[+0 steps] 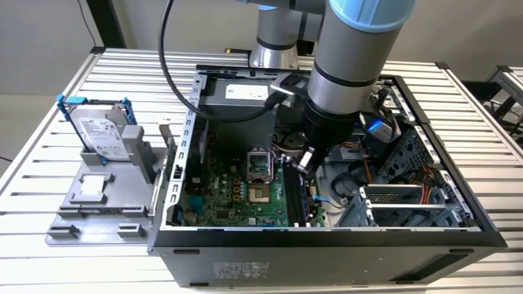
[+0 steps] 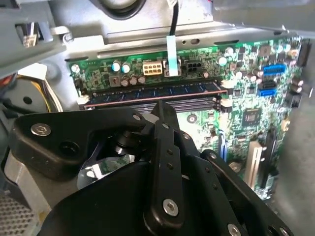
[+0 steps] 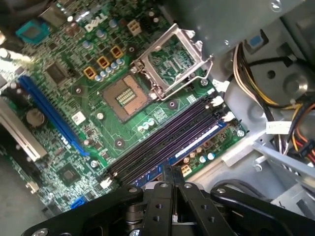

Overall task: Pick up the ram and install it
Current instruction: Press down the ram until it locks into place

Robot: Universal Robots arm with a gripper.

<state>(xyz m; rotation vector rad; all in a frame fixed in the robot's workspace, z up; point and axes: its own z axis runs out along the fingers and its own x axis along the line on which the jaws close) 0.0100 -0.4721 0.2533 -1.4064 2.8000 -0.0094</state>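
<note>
Exterior view: gripper (image 1: 304, 164) lowered into open computer case (image 1: 327, 242) on the end of the grey arm (image 1: 347, 67), tip just above the memory slots (image 1: 298, 199) of the green motherboard (image 1: 233, 196). Fingers pressed together in both wrist views, nothing visible between them. Fingertips (image 3: 173, 172) positioned over one end of the slot bank in the first wrist view; contact with the board or slots not discernible.

Ram (image 2: 152, 91) seated lengthwise in the outermost slot, nearest the board edge, row of dark chips visible along its face in the second wrist view. Same ram (image 3: 194, 143) seen in the first wrist view as a blue strip with a white label, parallel to and just beside the dark vacant slots (image 3: 162, 140). White latches (image 3: 216, 101) at the slot ends.

Beyond the slots: CPU socket (image 3: 128, 96) with metal retention frame (image 3: 172, 61) hinged open. Long blue expansion slot (image 3: 49, 115) further across the board. Bundled yellow, black and orange cables (image 3: 256, 93) beside the board edge.

Outside the case, toward the exterior view's left: grey parts fixture (image 1: 98, 214) on the slatted aluminium table (image 1: 41, 245), carrying an upright silver hard drive (image 1: 102, 131) in a blue frame and a small square silver chip (image 1: 94, 184) lying flat.
</note>
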